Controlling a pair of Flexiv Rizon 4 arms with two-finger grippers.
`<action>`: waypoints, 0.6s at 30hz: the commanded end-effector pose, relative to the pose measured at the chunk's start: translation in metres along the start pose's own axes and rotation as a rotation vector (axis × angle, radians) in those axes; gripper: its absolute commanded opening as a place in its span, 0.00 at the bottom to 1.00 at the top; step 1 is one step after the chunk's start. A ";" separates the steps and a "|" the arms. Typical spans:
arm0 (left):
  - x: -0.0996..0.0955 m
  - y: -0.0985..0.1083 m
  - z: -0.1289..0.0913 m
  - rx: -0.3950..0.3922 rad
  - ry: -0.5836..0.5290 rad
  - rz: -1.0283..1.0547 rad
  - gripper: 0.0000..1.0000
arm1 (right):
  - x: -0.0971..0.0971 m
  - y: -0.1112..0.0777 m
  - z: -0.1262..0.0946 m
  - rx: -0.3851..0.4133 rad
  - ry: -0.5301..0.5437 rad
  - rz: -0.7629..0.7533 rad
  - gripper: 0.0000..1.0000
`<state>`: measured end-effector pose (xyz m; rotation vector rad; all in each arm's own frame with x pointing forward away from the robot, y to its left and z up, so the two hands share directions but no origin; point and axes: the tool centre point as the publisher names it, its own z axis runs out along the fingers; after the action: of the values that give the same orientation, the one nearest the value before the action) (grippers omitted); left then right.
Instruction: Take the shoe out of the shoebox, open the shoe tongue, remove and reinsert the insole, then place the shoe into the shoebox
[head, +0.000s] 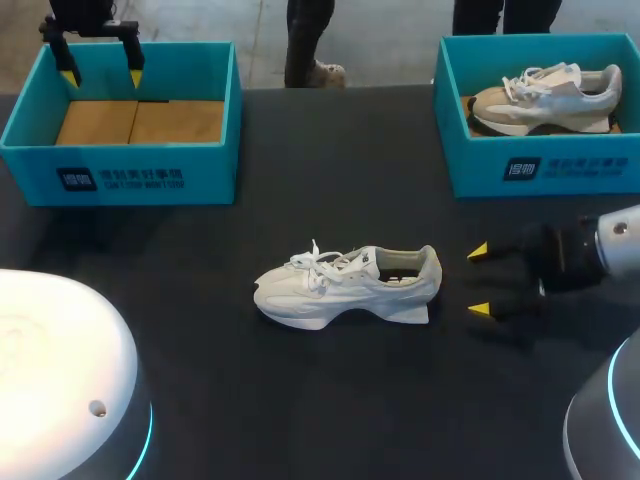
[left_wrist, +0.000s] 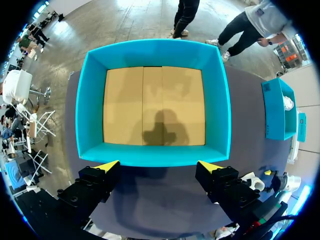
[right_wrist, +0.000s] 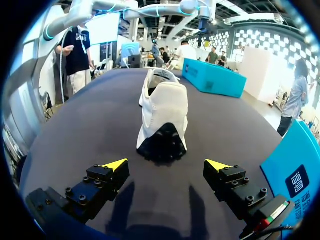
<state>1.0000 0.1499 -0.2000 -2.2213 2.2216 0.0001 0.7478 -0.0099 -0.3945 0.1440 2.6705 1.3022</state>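
A white shoe (head: 345, 287) stands upright on the dark table, toe to the left, heel toward my right gripper (head: 478, 281). That gripper is open, just right of the heel and apart from it. In the right wrist view the shoe (right_wrist: 163, 114) lies ahead of the open gripper (right_wrist: 166, 164), heel first. An empty teal shoebox (head: 125, 122) with a cardboard floor sits at the back left. My left gripper (head: 99, 64) hangs open above its near side. From the left wrist view the empty shoebox (left_wrist: 154, 105) lies ahead of the open gripper (left_wrist: 159, 165).
A second teal shoebox (head: 540, 160) at the back right holds a beige and white shoe (head: 545, 98). Both arm bases (head: 60, 380) stand at the near corners of the table.
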 end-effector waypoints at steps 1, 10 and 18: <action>0.000 0.000 0.000 0.000 0.000 0.000 1.00 | 0.000 0.001 0.007 0.019 0.005 0.010 1.00; 0.000 0.000 0.000 0.000 0.000 0.000 1.00 | -0.008 0.004 0.023 0.021 0.000 0.038 1.00; 0.000 0.000 0.000 0.000 0.000 0.000 1.00 | -0.009 0.010 0.037 0.013 0.029 0.049 1.00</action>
<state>1.0000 0.1499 -0.2000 -2.2213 2.2216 0.0001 0.7577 0.0170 -0.4049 0.1929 2.7023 1.3218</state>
